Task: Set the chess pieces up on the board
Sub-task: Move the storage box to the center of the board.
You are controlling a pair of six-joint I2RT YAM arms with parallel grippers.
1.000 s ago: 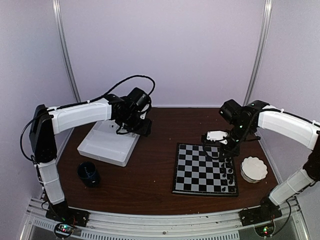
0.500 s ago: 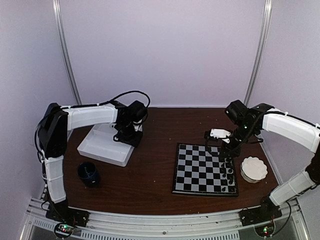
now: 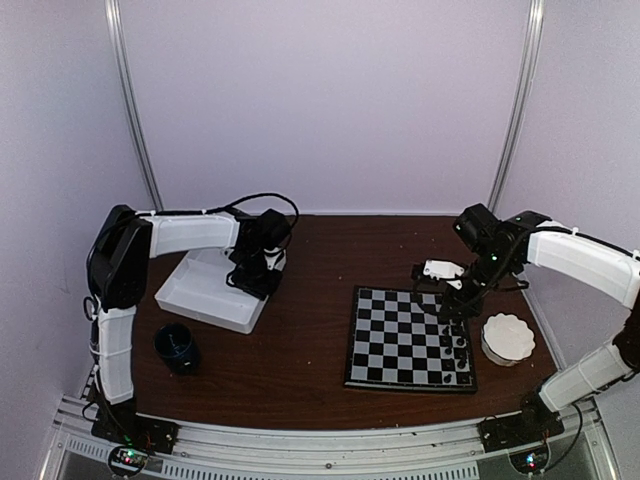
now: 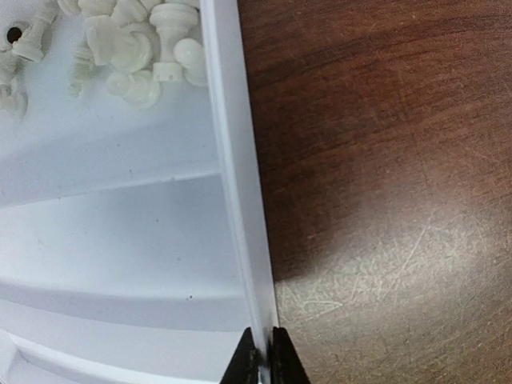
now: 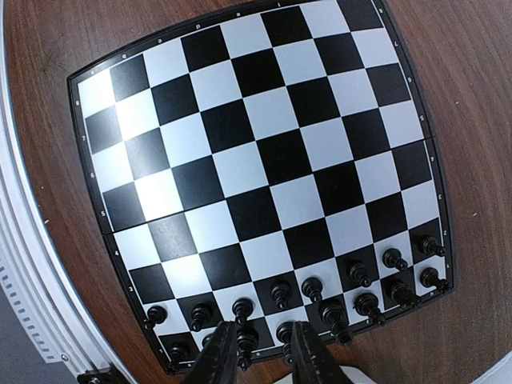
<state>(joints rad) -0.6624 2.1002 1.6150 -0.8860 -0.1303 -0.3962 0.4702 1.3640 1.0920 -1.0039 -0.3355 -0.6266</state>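
Left jaws: pinching the tray wall (image 4: 232, 160).
White chess pieces (image 4: 132, 44): far compartment, ahead along that wall; my left arm nearest.
Right jaws: spread over the board (image 5: 256, 168).

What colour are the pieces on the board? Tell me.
Black pieces, clearest in the right wrist view.

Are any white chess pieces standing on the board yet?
No, only black pieces stand on the board, lined up along one edge.
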